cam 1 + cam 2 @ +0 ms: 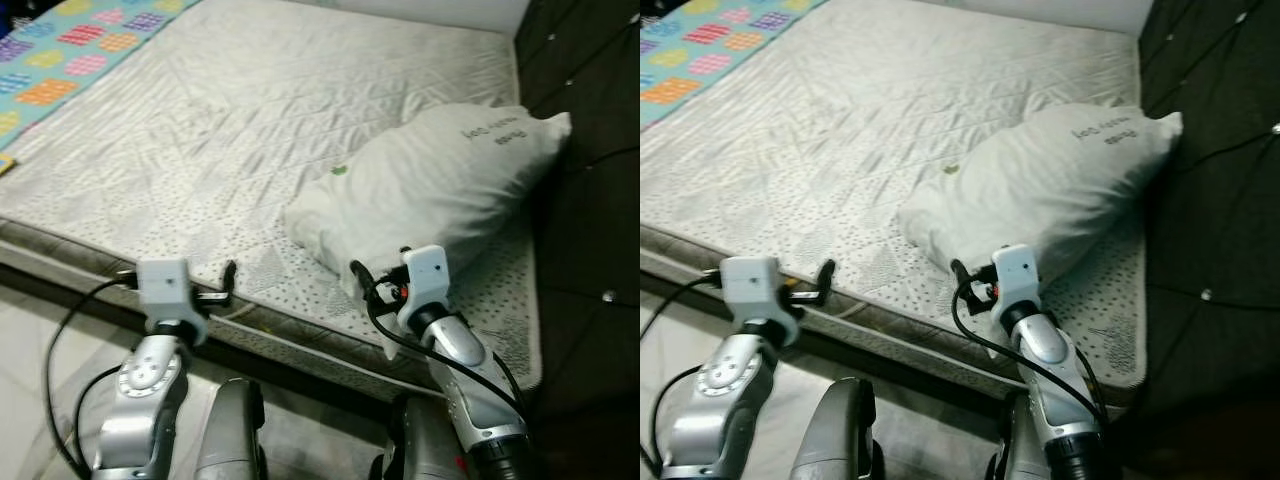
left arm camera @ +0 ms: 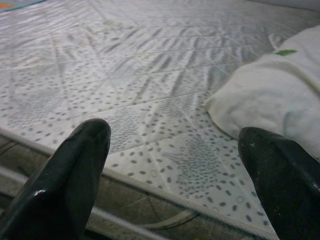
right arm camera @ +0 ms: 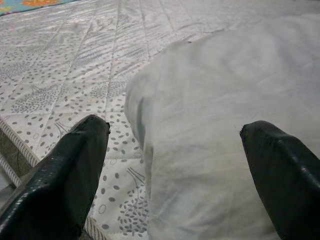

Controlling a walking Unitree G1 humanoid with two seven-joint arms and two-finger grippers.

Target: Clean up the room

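A white pillow (image 1: 435,185) lies on the bare quilted mattress (image 1: 230,130) of the bed, at the robot's right side of it and close to the dark padded headboard (image 1: 590,200), with one corner of the pillow near the front edge of the mattress. The right gripper (image 3: 175,150) is just before this near corner with its two black fingers wide apart, and the left gripper (image 2: 172,155) is at the front edge of the mattress, well to the left of the pillow, its fingers also spread apart and holding nothing. A colourful patterned sheet (image 1: 70,55) covers the far left part of the bed.
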